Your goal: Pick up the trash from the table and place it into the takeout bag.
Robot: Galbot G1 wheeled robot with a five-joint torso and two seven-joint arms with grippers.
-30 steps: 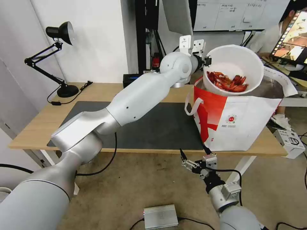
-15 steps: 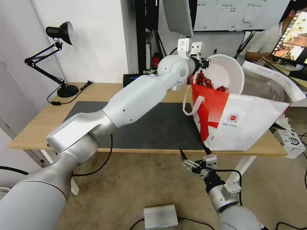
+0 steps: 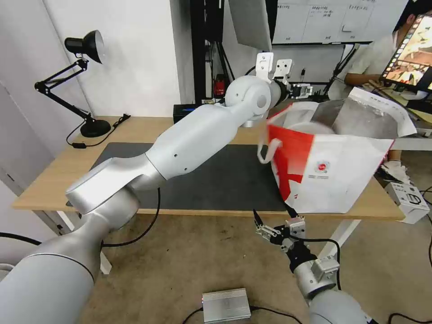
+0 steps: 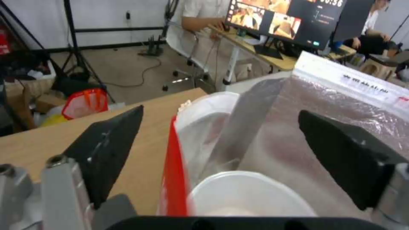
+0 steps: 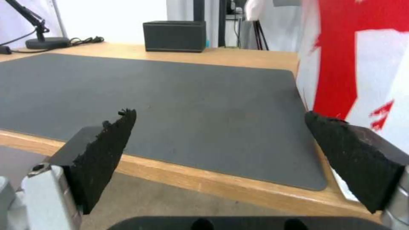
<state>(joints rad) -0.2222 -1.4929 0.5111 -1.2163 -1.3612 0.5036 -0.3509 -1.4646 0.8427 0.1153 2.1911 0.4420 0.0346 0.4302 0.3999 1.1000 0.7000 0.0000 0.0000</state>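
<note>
While the left claw (image 4: 221,140) gapes, its wrist view reveals the bowl (image 4: 251,195) inside the takeout bag (image 4: 341,105).

the setting was an office or robotics lab workspace. a light-wood table (image 3: 135,130) with a dark grey mat (image 3: 216,180) and a black desk lamp (image 3: 81,81) stood against a white wall. behind it were a whiteboard (image 3: 324,20), a computer monitor (image 4: 294,19) on a desk, office chairs (image 4: 191,54) and floor cables (image 4: 136,73).
</note>
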